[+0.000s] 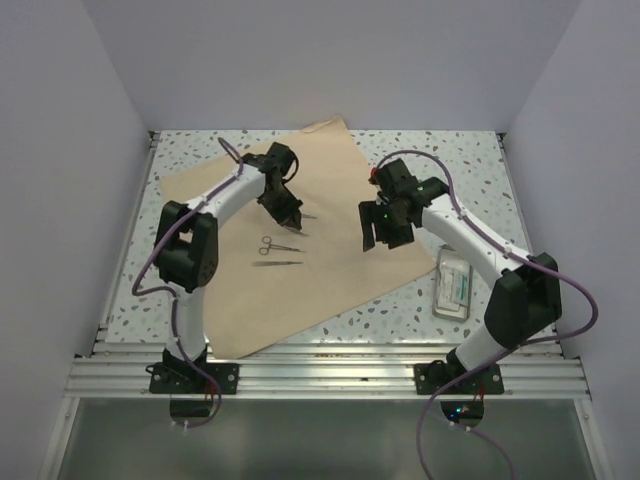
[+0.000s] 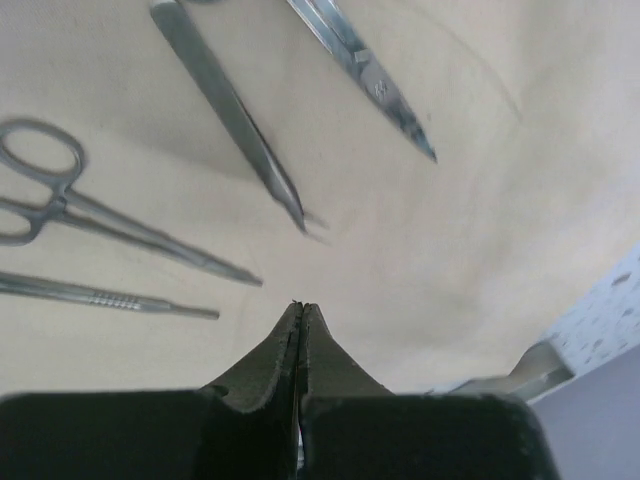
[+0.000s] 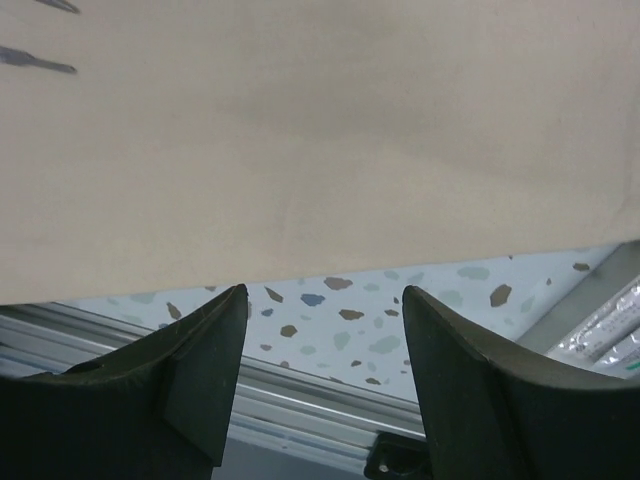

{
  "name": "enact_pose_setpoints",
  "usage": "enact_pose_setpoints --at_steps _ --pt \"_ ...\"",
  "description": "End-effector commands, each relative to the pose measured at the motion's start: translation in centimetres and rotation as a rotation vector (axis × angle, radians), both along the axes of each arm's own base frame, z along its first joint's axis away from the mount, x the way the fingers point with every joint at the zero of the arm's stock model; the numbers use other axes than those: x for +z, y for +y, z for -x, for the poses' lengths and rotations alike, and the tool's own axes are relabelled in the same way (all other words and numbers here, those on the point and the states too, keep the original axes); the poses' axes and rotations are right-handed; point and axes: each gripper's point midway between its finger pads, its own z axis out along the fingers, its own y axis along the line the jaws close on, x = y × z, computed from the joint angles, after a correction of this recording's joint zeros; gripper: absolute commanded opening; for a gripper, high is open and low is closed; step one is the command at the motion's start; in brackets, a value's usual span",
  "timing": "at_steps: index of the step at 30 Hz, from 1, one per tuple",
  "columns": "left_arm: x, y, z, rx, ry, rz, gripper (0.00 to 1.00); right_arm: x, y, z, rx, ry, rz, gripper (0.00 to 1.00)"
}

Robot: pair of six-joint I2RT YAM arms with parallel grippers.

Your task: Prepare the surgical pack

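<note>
The surgical pack's tan wrapping sheet [image 1: 320, 230] lies flat and wide on the speckled table. Several steel instruments lie on it: scissors-like forceps [image 1: 276, 244] [image 2: 70, 210], a thin scalpel handle [image 1: 278, 263] [image 2: 110, 296], tweezers [image 2: 235, 120] and scissors [image 2: 375, 85]. My left gripper [image 1: 293, 216] [image 2: 301, 305] is shut and empty, just above the sheet near the instruments' tips. My right gripper [image 1: 378, 240] [image 3: 322, 300] is open and empty, above the sheet's [image 3: 320, 130] right near edge.
A small grey metal tray [image 1: 455, 284] lies on the table to the right of the sheet, under the right arm; its corner shows in the right wrist view [image 3: 610, 330]. An aluminium rail [image 1: 320, 375] runs along the near edge. White walls enclose the table.
</note>
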Motion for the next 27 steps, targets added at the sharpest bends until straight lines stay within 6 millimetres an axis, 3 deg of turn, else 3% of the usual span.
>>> enact_pose_setpoints --at_steps 1,2,3,6,7,8,9,11,12,13,15,16,18,22,27 --pt "4.8 -0.8 2.8 -0.273 -0.141 0.038 0.0 1.9 2.5 -1.7 0.043 -0.001 -0.111 0.68" --pt "6.4 -0.7 3.4 -0.3 -0.187 0.053 0.0 2.3 3.5 -2.4 0.049 -0.002 -0.145 0.68" --pt "5.6 -0.2 4.7 -0.321 -0.172 0.039 0.0 2.4 4.2 -2.5 0.054 0.008 -0.175 0.68" --pt "5.9 1.3 4.5 -0.292 -0.226 -0.01 0.01 2.8 5.3 -3.1 0.022 0.034 -0.218 0.69" --pt "6.1 1.2 4.2 -0.286 -0.235 -0.001 0.14 2.8 5.4 -3.0 0.017 0.048 -0.224 0.69" --pt "5.7 1.0 3.8 -0.284 -0.228 -0.005 0.37 2.9 5.6 -2.8 0.013 0.055 -0.237 0.69" --pt "6.5 1.2 2.4 -0.263 -0.261 -0.036 0.42 3.2 5.6 -2.7 0.01 0.049 -0.243 0.69" --pt "5.1 1.6 1.6 -0.25 -0.22 -0.087 0.52 2.9 4.9 -2.4 -0.004 0.043 -0.224 0.69" --pt "5.5 1.7 0.8 -0.238 -0.216 -0.1 0.52 3.2 4.6 -2.1 -0.004 0.031 -0.219 0.69" --pt "3.8 1.7 0.5 -0.237 -0.169 -0.117 0.54 2.6 4.1 -1.5 -0.004 0.044 -0.204 0.69" --pt "3.4 1.9 -0.4 -0.203 -0.144 -0.146 0.54 2.6 3.0 -1.1 -0.014 0.03 -0.193 0.7" --pt "2.2 1.8 -0.5 -0.196 -0.111 -0.152 0.56 1.5 2.3 -0.3 -0.023 0.051 -0.177 0.69" --pt "1.5 1.3 -0.9 -0.157 -0.096 -0.139 0.57 1.7 1.7 0.2 -0.033 0.032 -0.195 0.69" --pt "-0.7 1.1 -1.2 -0.109 -0.054 -0.142 0.56 -0.1 -0.5 1.8 -0.079 0.074 -0.209 0.69" --pt "-1.9 1.0 -1.7 -0.081 -0.038 -0.151 0.51 -0.8 -1.8 2.5 -0.087 0.077 -0.195 0.69"
